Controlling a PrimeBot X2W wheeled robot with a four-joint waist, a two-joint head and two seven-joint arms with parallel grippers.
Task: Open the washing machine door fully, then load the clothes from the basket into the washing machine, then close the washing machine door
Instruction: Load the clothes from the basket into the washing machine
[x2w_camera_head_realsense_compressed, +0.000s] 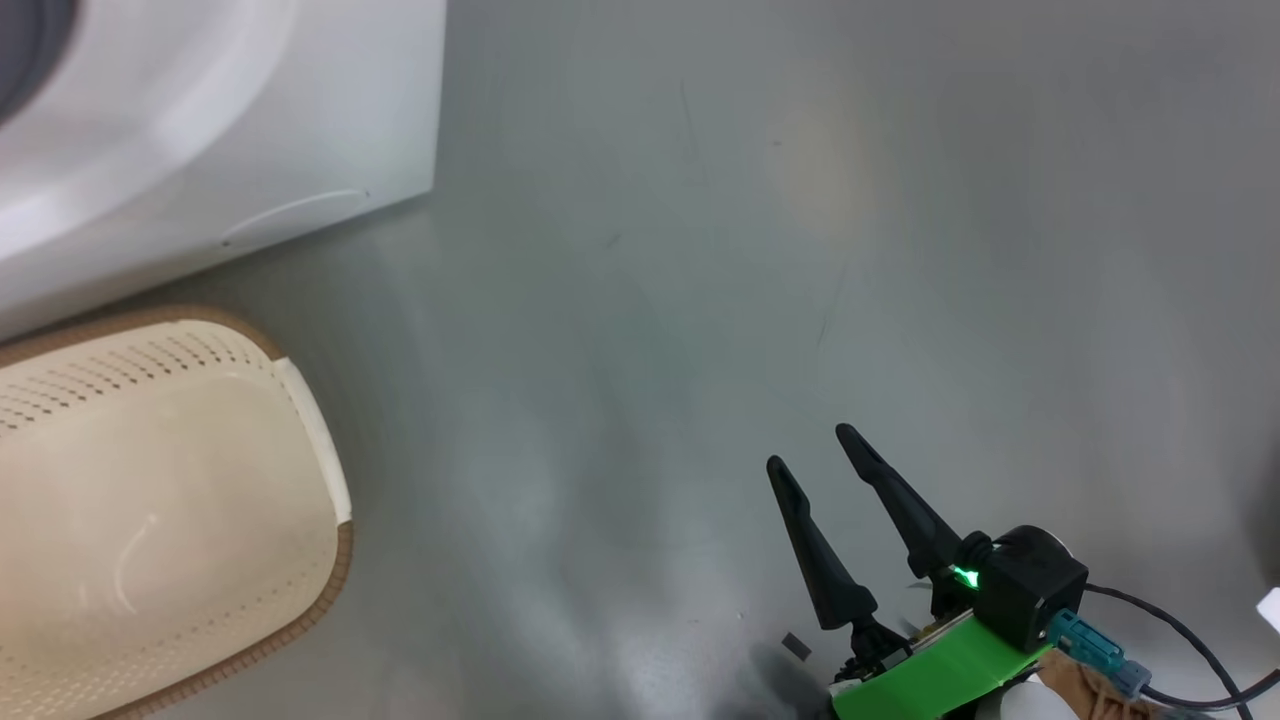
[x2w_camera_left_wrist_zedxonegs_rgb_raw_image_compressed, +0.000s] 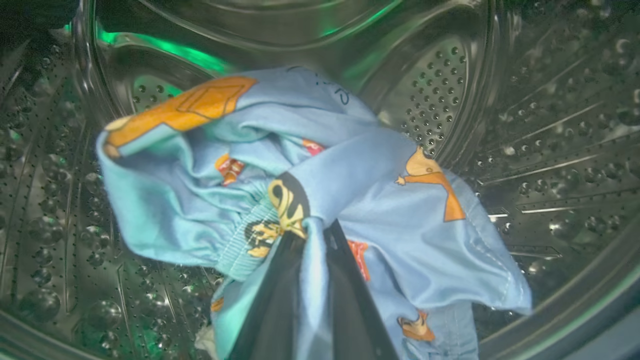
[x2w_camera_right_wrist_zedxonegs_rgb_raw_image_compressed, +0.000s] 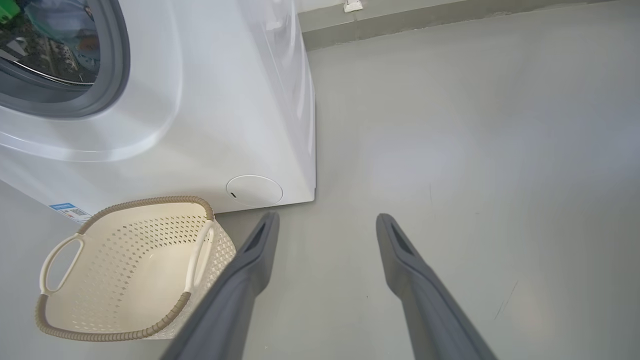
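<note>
Two jaws of the left gripper (x2w_camera_left_wrist_zedxonegs_rgb_raw_image_compressed: 314, 231) pinch a fold of the clothes (x2w_camera_left_wrist_zedxonegs_rgb_raw_image_compressed: 210, 200), which are bunched inside the steel drum (x2w_camera_left_wrist_zedxonegs_rgb_raw_image_compressed: 550, 150) of the washing machine (x2w_camera_right_wrist_zedxonegs_rgb_raw_image_compressed: 225, 100). The right gripper (x2w_camera_head_realsense_compressed: 810, 447) hovers over the grey floor (x2w_camera_head_realsense_compressed: 700, 250), its jaws spread wide and holding nothing, near the basket (x2w_camera_right_wrist_zedxonegs_rgb_raw_image_compressed: 145, 201), which stands just in front of the machine.

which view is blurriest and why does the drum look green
head view: blurriest, basket and washing machine smeared, pale glare streaks on the floor; left wrist view: dim, a green light glints off the steel drum, likely from a lamp like the one glowing on the right gripper; right wrist view: bright, sharpest, edges bowed by the wide lens
</note>
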